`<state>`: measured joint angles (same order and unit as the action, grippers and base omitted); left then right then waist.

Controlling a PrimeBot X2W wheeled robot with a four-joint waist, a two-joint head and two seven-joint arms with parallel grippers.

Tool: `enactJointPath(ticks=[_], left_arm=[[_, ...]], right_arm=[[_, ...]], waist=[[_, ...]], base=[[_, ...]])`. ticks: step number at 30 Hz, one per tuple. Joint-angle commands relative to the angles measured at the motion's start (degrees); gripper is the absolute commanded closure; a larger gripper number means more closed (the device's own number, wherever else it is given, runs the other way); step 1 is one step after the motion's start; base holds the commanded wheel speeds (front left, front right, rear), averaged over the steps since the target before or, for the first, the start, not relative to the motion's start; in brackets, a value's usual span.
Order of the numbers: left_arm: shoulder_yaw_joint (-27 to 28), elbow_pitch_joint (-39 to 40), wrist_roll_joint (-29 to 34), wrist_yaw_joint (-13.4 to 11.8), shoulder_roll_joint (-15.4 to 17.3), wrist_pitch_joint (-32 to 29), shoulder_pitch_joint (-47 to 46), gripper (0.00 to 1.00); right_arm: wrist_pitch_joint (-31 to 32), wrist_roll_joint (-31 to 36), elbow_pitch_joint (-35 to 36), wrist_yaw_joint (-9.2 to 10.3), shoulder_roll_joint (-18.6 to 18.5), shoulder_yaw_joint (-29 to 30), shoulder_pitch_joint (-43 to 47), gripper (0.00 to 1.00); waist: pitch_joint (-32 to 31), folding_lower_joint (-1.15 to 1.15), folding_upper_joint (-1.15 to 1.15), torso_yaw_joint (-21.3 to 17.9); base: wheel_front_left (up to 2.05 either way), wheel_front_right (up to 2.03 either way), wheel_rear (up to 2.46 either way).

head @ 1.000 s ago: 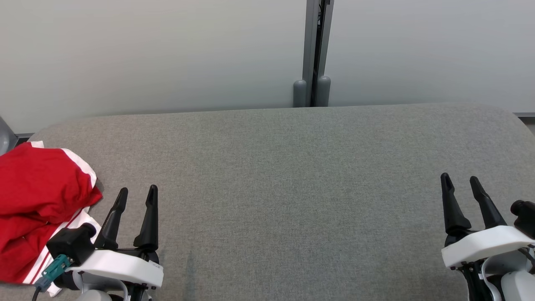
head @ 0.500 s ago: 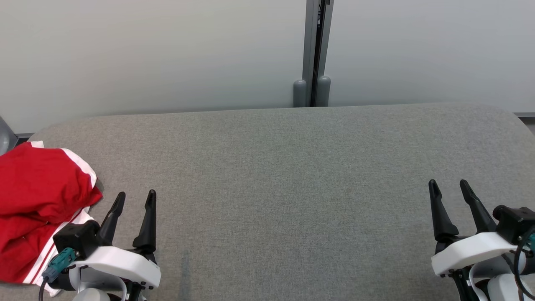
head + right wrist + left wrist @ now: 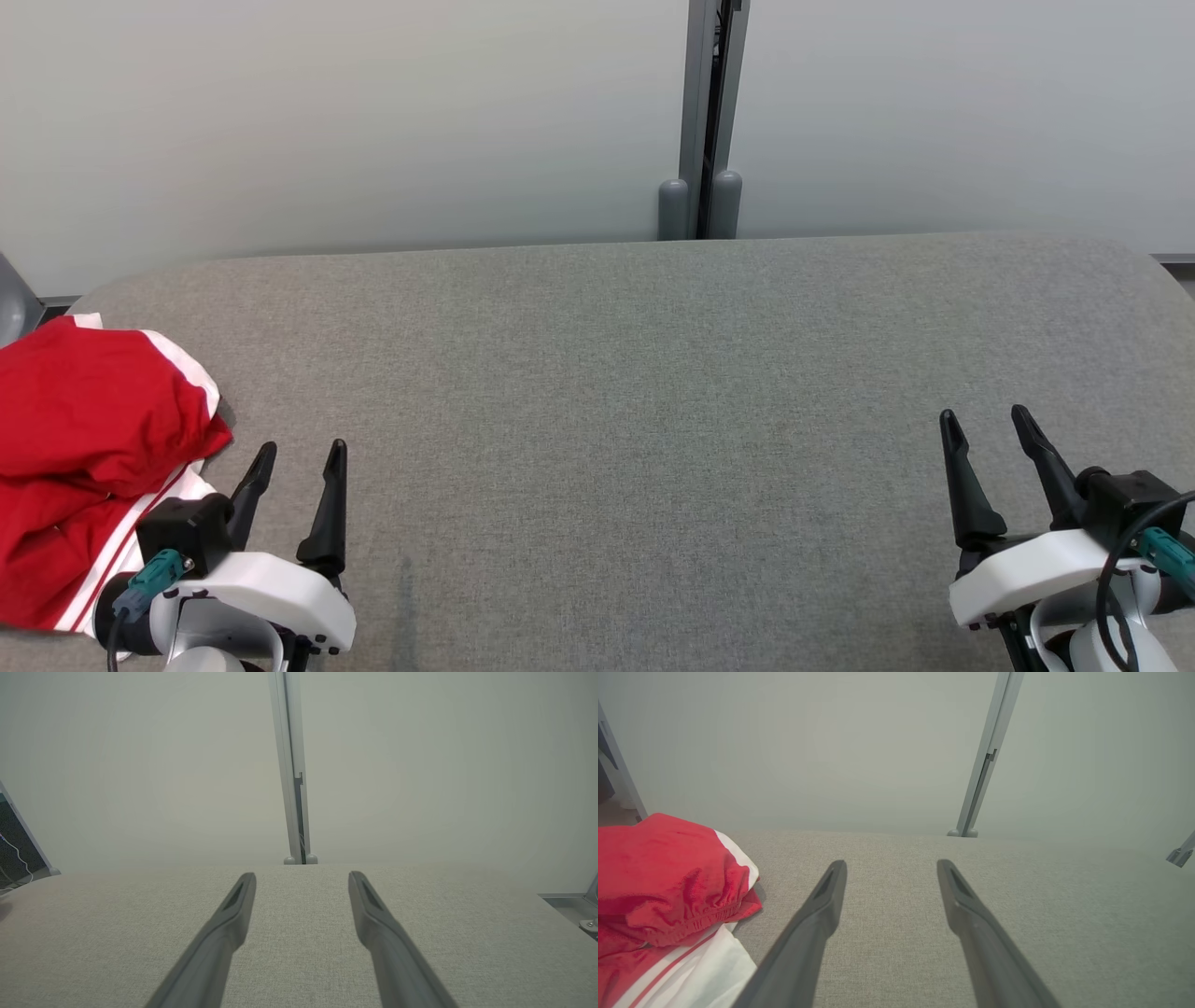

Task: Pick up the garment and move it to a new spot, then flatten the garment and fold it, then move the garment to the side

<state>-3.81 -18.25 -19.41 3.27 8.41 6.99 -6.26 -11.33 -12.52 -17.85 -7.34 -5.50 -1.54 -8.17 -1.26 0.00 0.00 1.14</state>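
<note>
The garment point(image 3: 84, 448) is a red piece with white bands and thin red stripes, bunched in a heap at the far left of the grey padded table point(image 3: 635, 373). In the left wrist view the garment point(image 3: 658, 891) lies left of my fingers, its elastic hem showing. My left gripper point(image 3: 301, 450) hovers open just right of the heap, holding nothing; its fingertips point(image 3: 836, 870) stand apart over bare fabric. My right gripper point(image 3: 985, 415) is open and empty near the table's right front, far from the garment, and from the right wrist the same gripper point(image 3: 302, 877) points toward the wall.
A pale wall with a grey vertical post point(image 3: 705, 121) rises behind the table's rounded far edge. A metal ledge point(image 3: 570, 907) sits off the table's right end. The wide middle of the table surface lies between my two grippers.
Both grippers have drawn back toward the front edge; the right one also shifted left. The garment has not moved.
</note>
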Motion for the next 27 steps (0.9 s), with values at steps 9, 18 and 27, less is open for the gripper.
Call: enactJointPath(ticks=[9, 18, 27], left_arm=[[0.17, -0.37, 3.45, -0.66, 0.89, -0.37, -0.82, 0.0], [0.3, -0.24, 4.98, -0.75, 0.86, 0.14, -1.3, 0.0], [0.39, -0.3, 3.5, -0.47, 0.95, 0.14, -1.27, 0.0]], right_arm=[[-2.08, 2.09, -0.09, -0.24, -0.05, 0.23, 0.43, 0.0], [-2.94, 2.69, 0.31, -0.2, -0.17, 0.55, 0.78, 0.0], [-2.76, 0.32, -0.02, -0.2, 0.12, 0.89, 0.95, 0.0]], waist=[[-0.16, 0.0, 0.0, -0.05], [-0.19, 0.0, 0.0, 0.24], [-0.04, 0.0, 0.0, 0.1]], base=[[0.0, 0.0, 0.0], [0.0, 0.0, 0.0], [0.0, 0.0, 0.0]])
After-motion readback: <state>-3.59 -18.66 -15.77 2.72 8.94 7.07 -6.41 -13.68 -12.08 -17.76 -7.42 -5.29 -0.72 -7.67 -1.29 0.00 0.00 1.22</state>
